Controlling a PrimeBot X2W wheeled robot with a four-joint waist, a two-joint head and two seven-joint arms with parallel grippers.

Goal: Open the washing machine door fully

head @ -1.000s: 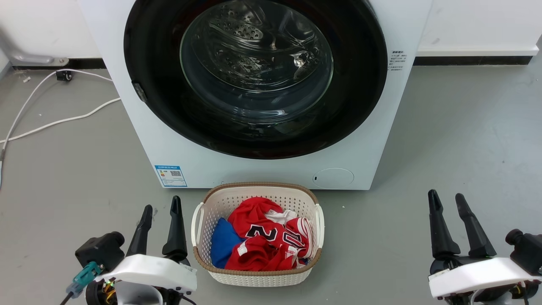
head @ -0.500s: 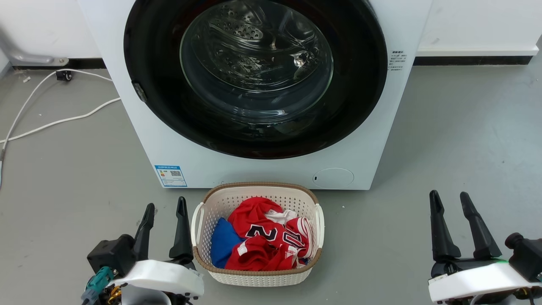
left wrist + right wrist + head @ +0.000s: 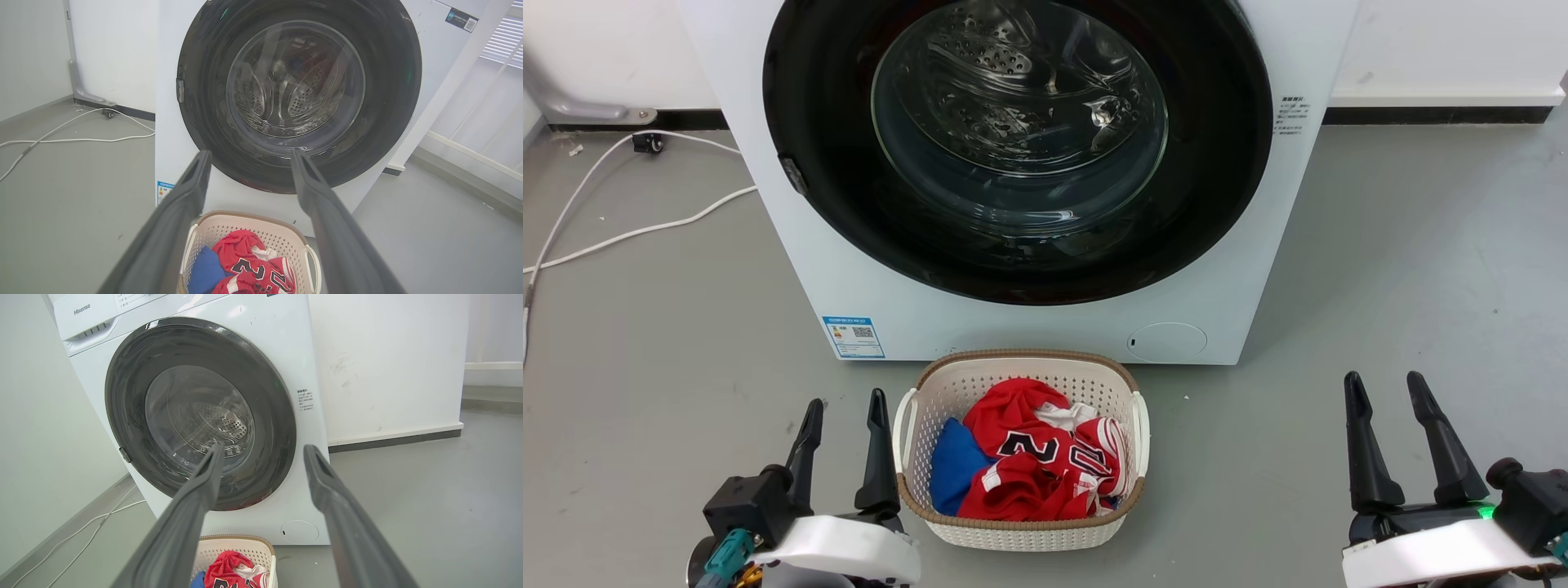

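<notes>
Approach step: the washing machine door (image 3: 1017,147) is sitting shut on the washing machine (image 3: 1045,331) while the left tool (image 3: 845,398) and right tool (image 3: 1383,377) are hovering spread and empty, probably needing to reach its left-rim catch (image 3: 791,174).

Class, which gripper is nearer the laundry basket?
Left. The left gripper hovers just beside the laundry basket, at its left handle; the right gripper is far off to its right.

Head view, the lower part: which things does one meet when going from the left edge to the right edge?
left end effector, open → laundry basket with red and blue clothes → right end effector, open
</notes>
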